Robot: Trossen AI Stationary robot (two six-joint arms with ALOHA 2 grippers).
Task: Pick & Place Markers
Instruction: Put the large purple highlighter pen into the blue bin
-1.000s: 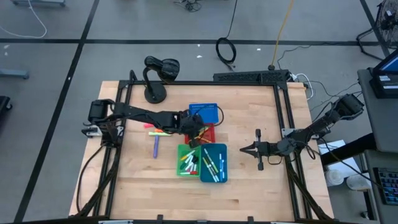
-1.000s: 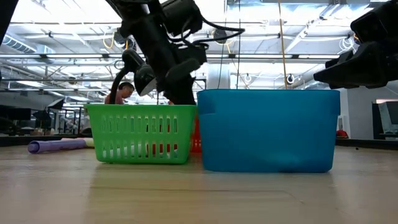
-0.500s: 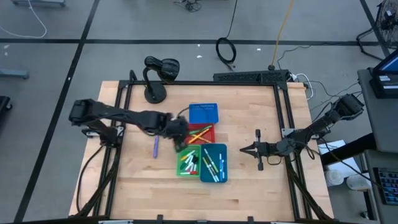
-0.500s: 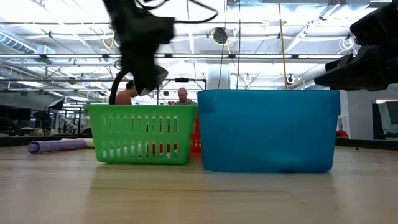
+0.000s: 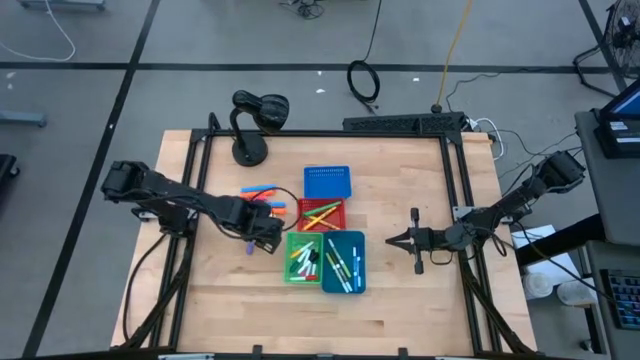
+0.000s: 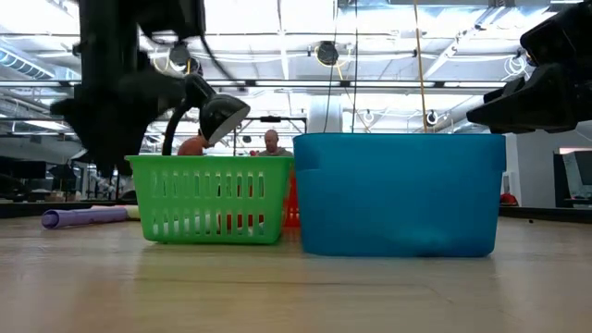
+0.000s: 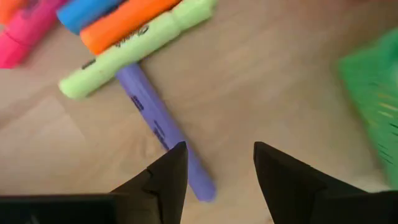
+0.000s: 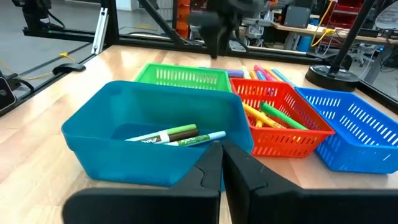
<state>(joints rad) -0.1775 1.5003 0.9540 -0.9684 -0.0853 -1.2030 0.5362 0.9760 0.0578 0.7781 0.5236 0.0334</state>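
Left gripper (image 7: 214, 165) hangs empty, fingers spread, over purple marker (image 7: 163, 127) at 9 o'clock of green bin (image 5: 301, 257), lined up for pickup. Loose markers (image 5: 262, 190) wait at 11 o'clock. Right gripper (image 5: 392, 240) parked at 3 o'clock, fingers closed.

The wooden counter (image 5: 220, 290) carries four bins: green (image 5: 302, 258), teal (image 5: 344, 262), red (image 5: 320, 214) and blue (image 5: 327, 182). A purple marker (image 7: 163, 129) lies just ahead of the left hand (image 7: 214, 168), loose highlighters (image 7: 124, 31) beyond it. A lamp base (image 5: 250, 152) stands farther off.
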